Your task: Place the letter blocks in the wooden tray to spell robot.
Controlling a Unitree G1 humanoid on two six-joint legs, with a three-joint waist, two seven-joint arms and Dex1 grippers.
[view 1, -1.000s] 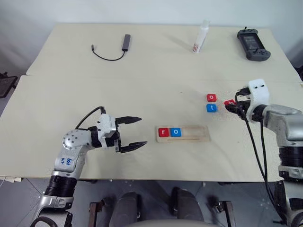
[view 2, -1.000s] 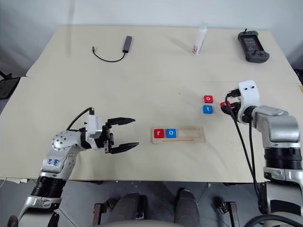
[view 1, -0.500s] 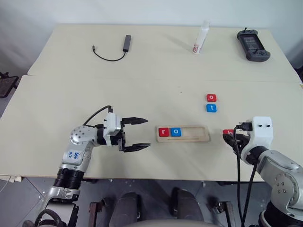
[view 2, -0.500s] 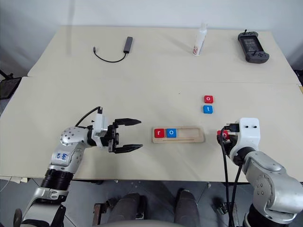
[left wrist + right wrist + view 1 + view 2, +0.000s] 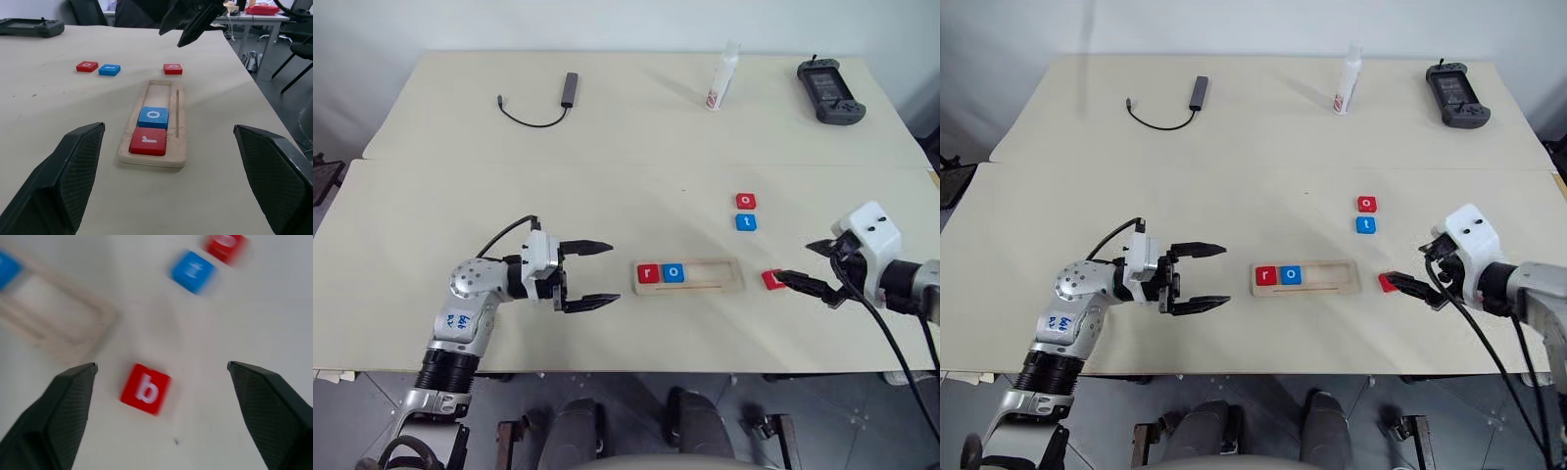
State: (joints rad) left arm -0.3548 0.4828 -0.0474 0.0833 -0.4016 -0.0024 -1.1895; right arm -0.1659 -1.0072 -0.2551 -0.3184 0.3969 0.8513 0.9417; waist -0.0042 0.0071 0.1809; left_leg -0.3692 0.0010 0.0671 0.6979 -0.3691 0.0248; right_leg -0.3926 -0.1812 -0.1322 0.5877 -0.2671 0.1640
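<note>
Lying flat on the desk (image 5: 460, 186) just ahead of the right tool (image 5: 810, 270), the red b block (image 5: 771, 279) sits off the tray's (image 5: 729, 277) empty end, letter up; the tool's lower fingertip is at or very near its edge, the fingers spread wide and holding nothing. In the tray, beyond the b from this tool, the red r (image 5: 649, 273) and blue o (image 5: 674, 272) fill the first two places, side by side; the rest of the groove is bare. The red o (image 5: 745, 201) and blue t (image 5: 746, 222) wait together farther out on the desk, well apart from the tool.

The left tool (image 5: 582, 273) hangs level on the tray's other side, pointing at the r end, fingers wide, empty.

Getting b into the third place looks like the step in hand. To do it well, I would bring the right tool down square over the block, grip it across two opposite edges, and lower it flat against the blue o with the letter reading the same way as its neighbours. A skewed grip could tilt the tile onto the rim or nudge the tray.
</note>
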